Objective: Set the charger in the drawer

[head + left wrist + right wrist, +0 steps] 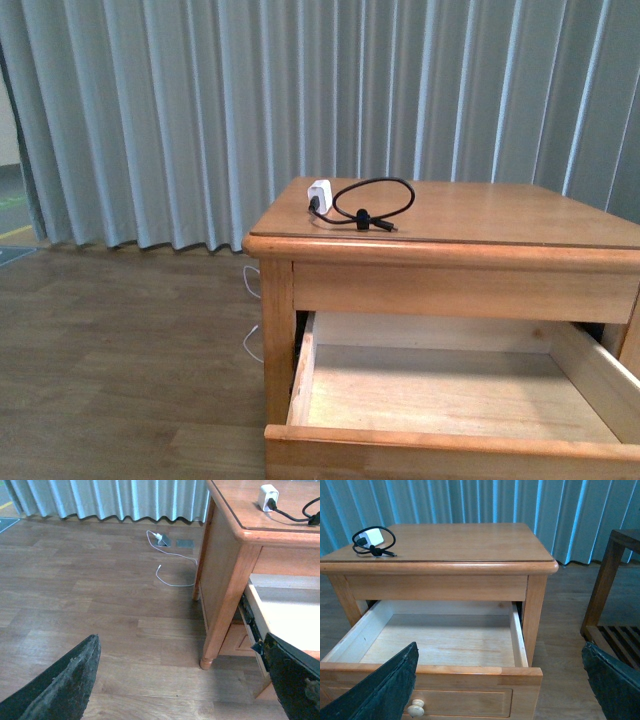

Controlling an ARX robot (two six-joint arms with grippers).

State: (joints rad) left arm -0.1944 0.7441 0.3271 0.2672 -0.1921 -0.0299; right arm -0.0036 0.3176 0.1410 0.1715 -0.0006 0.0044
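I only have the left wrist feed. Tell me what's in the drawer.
Observer: Nothing; the right wrist view shows the drawer open, its pale floor bare.
Operator: Describe the whole cable.
Observer: The charger has its black cable lying in one loop on the tabletop, beside the white plug.
Operator: Report the right gripper.
Observer: The right gripper is open, holding nothing.

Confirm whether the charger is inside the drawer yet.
No, the charger lies on the cabinet top, above the open drawer.
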